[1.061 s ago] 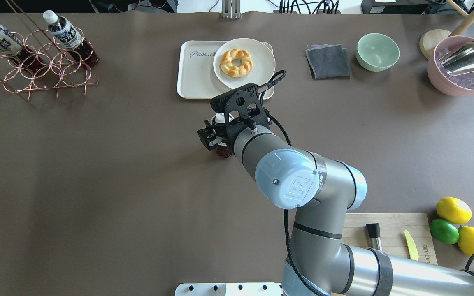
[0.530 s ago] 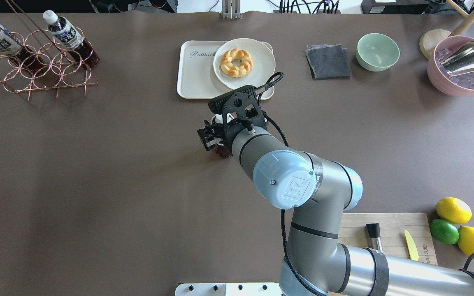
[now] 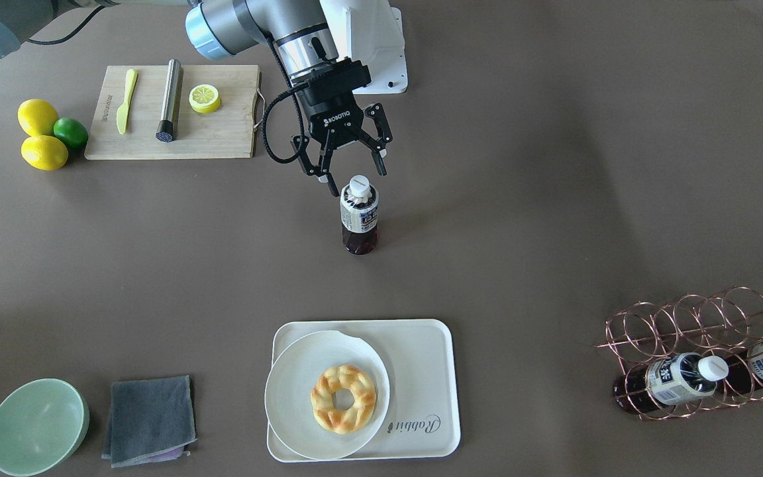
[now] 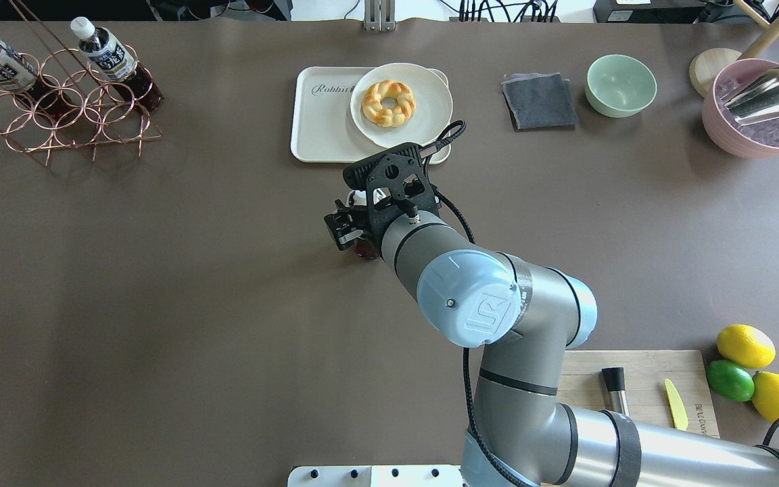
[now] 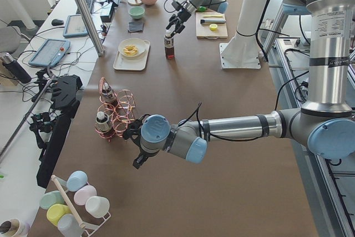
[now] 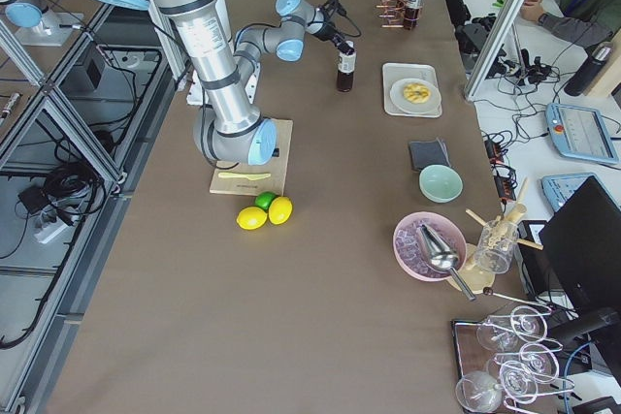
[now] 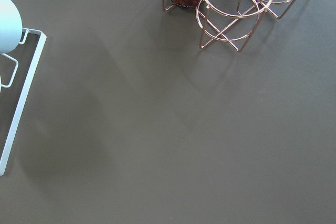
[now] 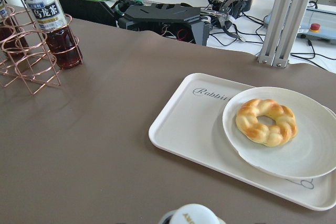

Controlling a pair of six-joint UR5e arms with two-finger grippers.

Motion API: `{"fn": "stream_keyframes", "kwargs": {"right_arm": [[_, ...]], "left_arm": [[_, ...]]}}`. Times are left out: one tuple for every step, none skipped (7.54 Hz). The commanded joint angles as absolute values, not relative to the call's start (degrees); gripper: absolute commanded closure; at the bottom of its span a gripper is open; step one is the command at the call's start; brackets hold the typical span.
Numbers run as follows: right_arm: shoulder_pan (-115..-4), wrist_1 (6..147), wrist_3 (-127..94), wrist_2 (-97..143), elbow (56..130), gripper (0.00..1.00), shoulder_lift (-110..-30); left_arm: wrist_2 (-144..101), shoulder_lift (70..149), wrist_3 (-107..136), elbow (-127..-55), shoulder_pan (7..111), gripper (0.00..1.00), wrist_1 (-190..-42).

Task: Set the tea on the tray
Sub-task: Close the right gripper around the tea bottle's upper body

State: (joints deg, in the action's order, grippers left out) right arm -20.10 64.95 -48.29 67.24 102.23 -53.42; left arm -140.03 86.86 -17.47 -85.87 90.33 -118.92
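The tea [image 3: 359, 218] is a small bottle of dark tea with a white cap. It stands upright on the brown table, mid-table, short of the tray [image 3: 421, 361]. My right gripper [image 3: 358, 182] is open, its fingers either side of the cap and apart from it. From overhead the gripper [image 4: 347, 226] and wrist hide most of the bottle [image 4: 365, 250]. The cap [image 8: 189, 214] shows at the bottom of the right wrist view, with the cream "Rabbit" tray [image 8: 189, 124] beyond it. My left gripper [image 5: 137, 162] shows only in the exterior left view, and it is open.
A round white plate with a doughnut [image 3: 343, 397] fills the tray's half on the robot's right. A copper rack [image 4: 65, 108] holds two more tea bottles at the far left. A grey cloth [image 4: 539, 100], a green bowl [image 4: 621, 84] and a cutting board [image 3: 173, 112] lie to the right.
My right arm has shifted slightly. The gripper stays open at the bottle's cap and the bottle has not moved.
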Motion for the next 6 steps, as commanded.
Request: {"fn": "stream_keyframes", "kwargs": {"right_arm": [[-19.95, 64.95, -48.34, 67.24, 102.3, 0.15, -53.44], [-19.95, 64.95, -48.25, 67.24, 102.22, 0.15, -53.44], [-19.95, 64.95, -48.25, 67.24, 102.22, 0.16, -53.44], [-19.95, 64.95, -48.25, 67.15, 102.04, 0.18, -53.44], [-19.95, 64.95, -48.25, 67.15, 101.95, 0.24, -53.44], [-20.04, 64.95, -47.82, 67.15, 101.95, 0.49, -53.26]], "left_arm": [[-140.1, 86.84, -17.49, -85.87, 90.35, 0.02, -118.92], [-140.1, 86.84, -17.49, -85.87, 90.35, 0.02, -118.92], [-140.1, 86.84, -17.49, -85.87, 90.35, 0.02, -118.92], [-140.18, 86.84, -17.49, -85.87, 90.35, 0.02, -118.92], [-140.19, 86.84, -17.49, -85.87, 90.35, 0.02, -118.92], [-140.19, 86.84, -17.49, -85.96, 90.35, 0.02, -118.92]]}}
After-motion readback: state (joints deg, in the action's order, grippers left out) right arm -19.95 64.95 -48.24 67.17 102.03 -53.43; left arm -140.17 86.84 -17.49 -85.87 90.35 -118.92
